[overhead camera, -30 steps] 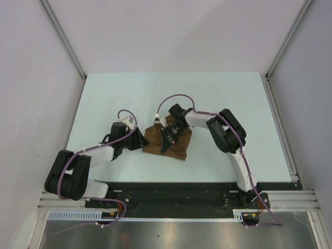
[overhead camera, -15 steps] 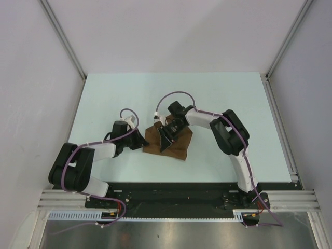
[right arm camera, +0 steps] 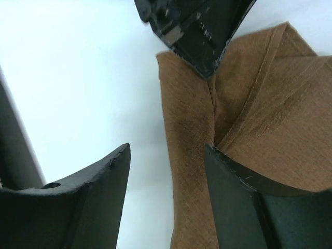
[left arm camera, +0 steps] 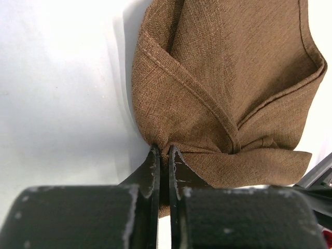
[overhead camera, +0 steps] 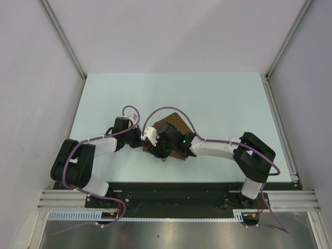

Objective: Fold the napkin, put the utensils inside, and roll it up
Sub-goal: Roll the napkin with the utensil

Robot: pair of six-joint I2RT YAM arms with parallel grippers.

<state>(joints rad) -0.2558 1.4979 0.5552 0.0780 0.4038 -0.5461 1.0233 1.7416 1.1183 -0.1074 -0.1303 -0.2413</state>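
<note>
The brown napkin [overhead camera: 175, 126] lies folded in the middle of the table, partly under the right arm. It fills the left wrist view [left arm camera: 228, 93] and shows in the right wrist view [right arm camera: 249, 104]. My left gripper [overhead camera: 141, 140] is shut on the napkin's left corner [left arm camera: 162, 148]. My right gripper [overhead camera: 158, 150] is open, low over the napkin's near-left edge, its jaws astride that edge [right arm camera: 166, 150], with the left gripper's tip just ahead of it. The fork and the dark-handled utensil are not in view.
The pale table [overhead camera: 223, 98] is bounded by white walls left, right and behind. The black base rail [overhead camera: 171, 192] runs along the near edge. Both arms meet at the napkin's left side.
My right arm has turned and risen a little over the napkin, stretching low across the table. My left gripper has closed on the napkin's corner. The napkin's far corner now shows.
</note>
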